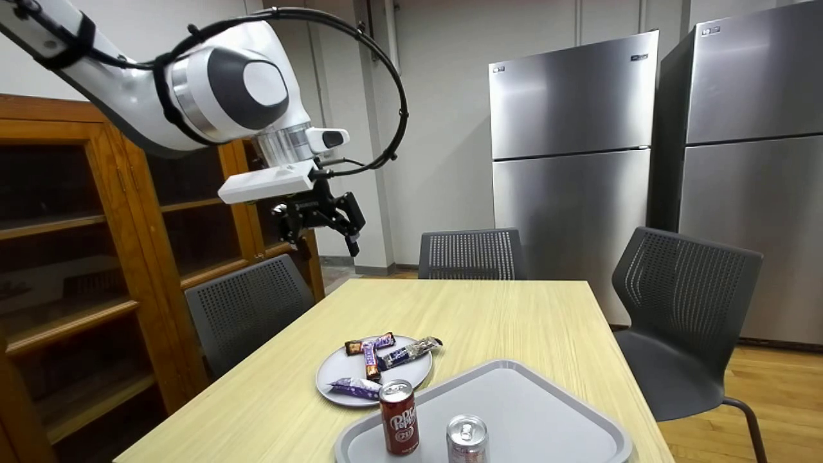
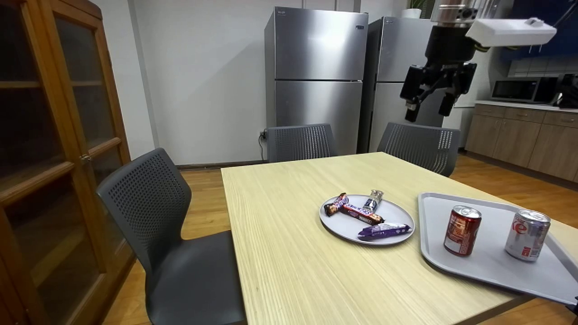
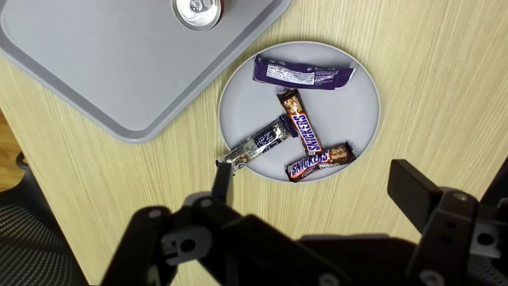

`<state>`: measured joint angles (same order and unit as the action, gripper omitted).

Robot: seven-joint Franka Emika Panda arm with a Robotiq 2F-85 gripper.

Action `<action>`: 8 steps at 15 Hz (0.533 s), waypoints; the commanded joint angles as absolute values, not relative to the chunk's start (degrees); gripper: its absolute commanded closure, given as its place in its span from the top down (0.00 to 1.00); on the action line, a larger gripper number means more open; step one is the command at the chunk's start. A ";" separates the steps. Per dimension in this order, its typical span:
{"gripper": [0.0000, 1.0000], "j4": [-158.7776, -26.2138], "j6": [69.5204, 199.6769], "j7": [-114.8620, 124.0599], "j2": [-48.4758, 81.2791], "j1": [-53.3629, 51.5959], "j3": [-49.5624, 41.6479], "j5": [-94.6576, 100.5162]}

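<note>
Wrist view: silver-blue bar (image 3: 258, 143) slants lower-left to upper-right; gripper (image 3: 312, 180) spread wide

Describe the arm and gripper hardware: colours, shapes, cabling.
White, rounded arm with a dark grey joint cover around a white oval cap. Black straps; black cable looping outside. Boxy white housing above a black gripper with two jointed, blocky-ended jaws. Its small lettering is unreadable.

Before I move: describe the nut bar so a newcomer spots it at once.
On the pale wood-grain table, find the round grey plate beside the grey tray. On it lies the nut bar, wrapped in silver and dark blue. Unlike the two Snickers bars and the purple packet, it juts clearly past the rim.
</note>
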<state>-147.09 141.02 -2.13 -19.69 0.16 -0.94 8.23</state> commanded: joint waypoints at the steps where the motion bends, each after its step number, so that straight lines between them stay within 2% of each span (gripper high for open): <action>1: 1.00 -142.35 143.70 -5.08 -11.88 -0.24 -1.36 6.85; 5: 1.00 -139.39 144.58 -7.73 -7.15 -0.17 -1.44 5.92; 8: 1.00 -141.77 144.58 -5.51 -8.62 0.29 -0.87 7.08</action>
